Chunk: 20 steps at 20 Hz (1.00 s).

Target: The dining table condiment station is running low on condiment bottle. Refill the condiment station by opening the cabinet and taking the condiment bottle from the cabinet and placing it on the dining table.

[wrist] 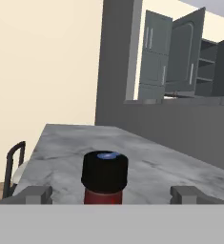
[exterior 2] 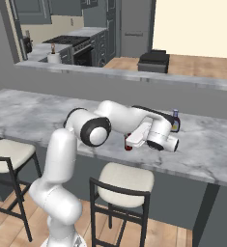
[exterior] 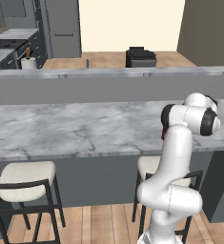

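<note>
The condiment bottle [wrist: 105,171], dark red with a black cap, stands upright on the marble dining table [wrist: 66,143]. My gripper [wrist: 111,193] is open. Its fingertips [wrist: 35,193] sit wide apart on either side of the bottle, with a clear gap on both sides. From the right base, the gripper [exterior 2: 130,143] hangs low over the table's near edge [exterior 2: 28,111], and a bit of the red bottle [exterior 2: 128,145] shows under it. From the left base, the arm hides most of the bottle [exterior: 164,131]. The cabinet [wrist: 182,52] stands far off with its doors open.
A second small dark bottle [exterior 2: 175,120] stands on the table just right of the hand. A raised grey ledge [exterior: 108,72] runs along the table's far side. Two cushioned stools [exterior: 25,178] [exterior 2: 124,178] are tucked under the near edge. The kitchen counters and stove [exterior 2: 66,43] lie beyond.
</note>
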{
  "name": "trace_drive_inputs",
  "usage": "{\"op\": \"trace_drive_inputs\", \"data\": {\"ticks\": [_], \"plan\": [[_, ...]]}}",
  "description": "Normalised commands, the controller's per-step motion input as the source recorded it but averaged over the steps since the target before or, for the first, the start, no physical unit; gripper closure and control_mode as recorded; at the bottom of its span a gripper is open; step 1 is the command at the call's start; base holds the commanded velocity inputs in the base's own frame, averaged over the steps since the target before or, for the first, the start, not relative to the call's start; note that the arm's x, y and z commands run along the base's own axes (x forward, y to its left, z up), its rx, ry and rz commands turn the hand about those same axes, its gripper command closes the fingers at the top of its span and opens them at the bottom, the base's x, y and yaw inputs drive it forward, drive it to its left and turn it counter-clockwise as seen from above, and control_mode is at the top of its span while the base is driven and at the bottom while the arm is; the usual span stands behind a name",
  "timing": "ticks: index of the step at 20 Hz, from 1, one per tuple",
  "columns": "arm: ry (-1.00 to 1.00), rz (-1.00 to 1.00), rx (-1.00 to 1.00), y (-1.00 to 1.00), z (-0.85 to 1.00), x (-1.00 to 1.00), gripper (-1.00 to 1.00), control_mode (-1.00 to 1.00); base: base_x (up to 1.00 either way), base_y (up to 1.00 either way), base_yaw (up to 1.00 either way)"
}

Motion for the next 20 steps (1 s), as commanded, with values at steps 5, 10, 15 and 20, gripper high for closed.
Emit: {"op": "trace_drive_inputs", "data": {"ticks": [5,10,15,20], "plan": [[0.06,-0.02,-0.08,0.00,0.53,-0.13,-1.00,-1.00,0.00,0.00,0.00],[0.01,-0.02,-0.10,0.11,0.59,-0.25,-1.00,-1.00,0.00,0.00,0.00],[0.00,-0.04,-0.12,0.32,0.61,-0.35,-1.00,-1.00,0.00,0.00,0.00],[0.00,-0.06,-0.17,0.37,0.55,-0.54,-1.00,-1.00,0.00,0.00,0.00]]}}
